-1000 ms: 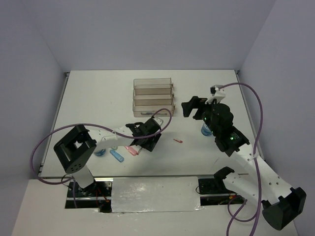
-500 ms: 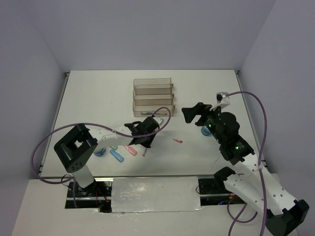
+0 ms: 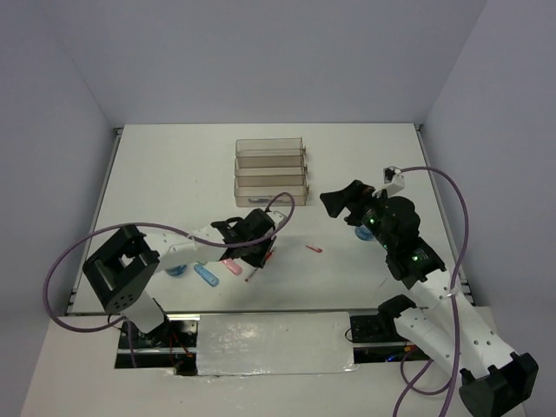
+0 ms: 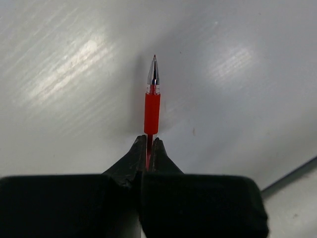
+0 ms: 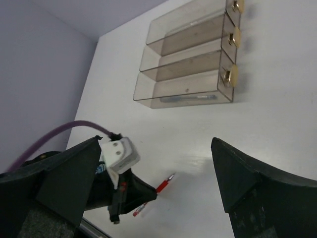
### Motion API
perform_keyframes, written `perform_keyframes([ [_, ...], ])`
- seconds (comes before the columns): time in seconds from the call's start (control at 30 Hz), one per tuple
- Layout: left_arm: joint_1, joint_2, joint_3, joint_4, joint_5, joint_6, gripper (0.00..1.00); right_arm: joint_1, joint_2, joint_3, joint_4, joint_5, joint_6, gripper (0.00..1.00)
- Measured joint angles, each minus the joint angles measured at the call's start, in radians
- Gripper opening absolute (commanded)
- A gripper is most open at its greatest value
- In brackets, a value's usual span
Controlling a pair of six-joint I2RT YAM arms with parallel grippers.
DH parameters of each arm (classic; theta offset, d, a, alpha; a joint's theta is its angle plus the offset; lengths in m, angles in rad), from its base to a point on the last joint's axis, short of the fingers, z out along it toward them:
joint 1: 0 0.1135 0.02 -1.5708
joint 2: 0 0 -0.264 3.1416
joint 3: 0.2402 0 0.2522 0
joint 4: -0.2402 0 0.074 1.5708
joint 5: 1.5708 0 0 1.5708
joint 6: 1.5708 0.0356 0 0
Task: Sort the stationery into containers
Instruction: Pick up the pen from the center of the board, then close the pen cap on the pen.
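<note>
A thin red pen with a silver tip sticks out forward from my left gripper, which is shut on its barrel just above the white table. From above, that gripper is at the table's middle front, with the pen slanting under it. The right wrist view shows the same pen in the left gripper. My right gripper hangs open and empty to the right of the containers. The nearest tray of the containers holds a thin pen.
A pink capsule and a blue capsule lie left of the left gripper, with a blue roll beyond them. A small red cap lies mid-table. Another blue roll sits under the right arm.
My left gripper has closed on the red pen and shifted slightly towards the front. The right gripper turned a little but barely shifted, and is still moving.
</note>
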Motion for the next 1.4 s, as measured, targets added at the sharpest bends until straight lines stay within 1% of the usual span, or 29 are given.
perform_keyframes([
  [0.07, -0.007, -0.053, 0.002, -0.064, -0.005, -0.019, 0.00, -0.007, 0.017, 0.000, -0.034, 0.025, 0.033, 1.00],
  [0.13, -0.012, -0.130, 0.019, -0.142, -0.042, -0.040, 0.00, -0.007, 0.020, 0.000, -0.064, 0.068, 0.073, 1.00],
  [0.27, -0.012, -0.310, 0.106, -0.259, -0.137, -0.066, 0.00, 0.006, 0.026, -0.026, -0.114, 0.193, 0.174, 1.00],
  [0.37, -0.011, -0.413, 0.173, -0.314, -0.174, -0.064, 0.00, 0.034, 0.065, -0.045, -0.143, 0.257, 0.179, 0.98],
  [0.5, -0.011, -0.520, 0.198, -0.384, -0.201, -0.038, 0.00, 0.052, 0.212, 0.001, -0.155, 0.216, 0.021, 0.99],
  [0.57, -0.011, -0.581, 0.192, -0.420, -0.216, -0.023, 0.00, 0.053, 0.299, 0.046, -0.169, 0.161, -0.082, 0.99],
  [0.63, -0.011, -0.649, 0.168, -0.425, -0.222, -0.003, 0.00, 0.053, 0.357, 0.075, -0.175, 0.072, -0.198, 0.98],
  [0.73, -0.011, -0.741, 0.090, -0.399, -0.210, 0.027, 0.00, 0.059, 0.387, 0.079, -0.204, -0.066, -0.366, 0.98],
  [0.83, -0.011, -0.773, 0.023, -0.393, -0.199, 0.046, 0.00, 0.072, 0.402, 0.079, -0.219, -0.134, -0.482, 0.98],
  [0.93, -0.011, -0.764, -0.006, -0.388, -0.195, 0.049, 0.00, 0.076, 0.425, 0.081, -0.212, -0.177, -0.588, 0.97],
  [0.97, -0.011, -0.766, -0.014, -0.386, -0.194, 0.049, 0.00, 0.077, 0.448, 0.090, -0.228, -0.184, -0.621, 0.93],
  [1.0, -0.011, -0.769, -0.020, -0.386, -0.192, 0.050, 0.00, 0.077, 0.476, 0.108, -0.244, -0.188, -0.649, 0.93],
  [1.1, -0.011, -0.785, -0.024, -0.383, -0.188, 0.060, 0.00, 0.079, 0.589, 0.164, -0.278, -0.203, -0.722, 0.94],
  [1.23, -0.011, -0.814, -0.024, -0.371, -0.176, 0.066, 0.00, 0.081, 0.681, 0.188, -0.332, -0.241, -0.799, 0.93],
  [1.3, -0.011, -0.819, -0.024, -0.364, -0.172, 0.066, 0.00, 0.088, 0.712, 0.200, -0.356, -0.246, -0.819, 0.93],
  [1.4, -0.011, -0.816, -0.024, -0.355, -0.166, 0.067, 0.00, 0.099, 0.719, 0.205, -0.367, -0.249, -0.831, 0.93],
])
